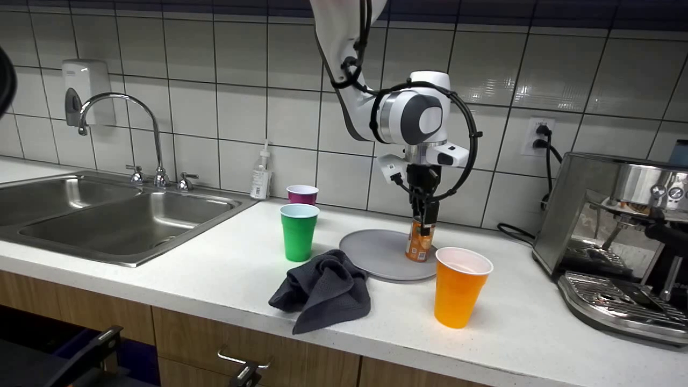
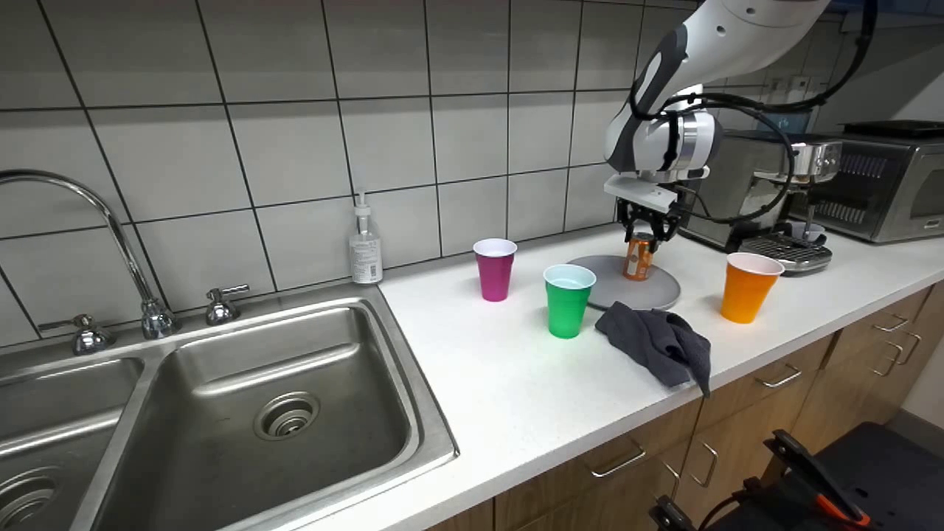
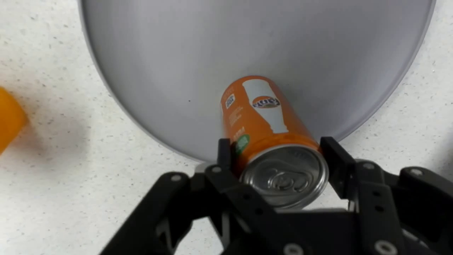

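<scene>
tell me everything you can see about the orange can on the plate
The can is an orange cylinder that looks like printed metal, with a white bottle picture bearing a Fanta logo, a round green mark and a silver lid with a pull tab. It stands upright, off-centre on the grey plate. The hand has black fingers on either side near its top, seemingly against it; how firmly can't be told.

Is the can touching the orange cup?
Apart. The wrist view shows it plainly: a bare bit of plate and a patch of white counter lie between the can and the orange cup.
</scene>
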`<state>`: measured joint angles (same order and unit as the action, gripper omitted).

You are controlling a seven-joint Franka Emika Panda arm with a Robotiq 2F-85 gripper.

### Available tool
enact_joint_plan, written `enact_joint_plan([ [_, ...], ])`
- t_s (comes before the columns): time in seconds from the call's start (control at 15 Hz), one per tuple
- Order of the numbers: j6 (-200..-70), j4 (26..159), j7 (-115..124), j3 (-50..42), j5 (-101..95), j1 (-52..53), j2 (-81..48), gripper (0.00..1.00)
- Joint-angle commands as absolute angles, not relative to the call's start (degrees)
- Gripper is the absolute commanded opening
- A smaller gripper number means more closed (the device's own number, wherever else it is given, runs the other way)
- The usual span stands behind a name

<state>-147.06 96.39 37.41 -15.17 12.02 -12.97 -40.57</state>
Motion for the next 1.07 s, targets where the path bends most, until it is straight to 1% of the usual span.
enact_joint_plan([
  [0.0, -144.8, 93.8, 37.1, -14.9, 13.3, -13.7, -41.4, 0.39],
  [1.0, -146.5, 96.6, 36.1, -14.9, 13.7, -13.8, -38.3, 0.39],
])
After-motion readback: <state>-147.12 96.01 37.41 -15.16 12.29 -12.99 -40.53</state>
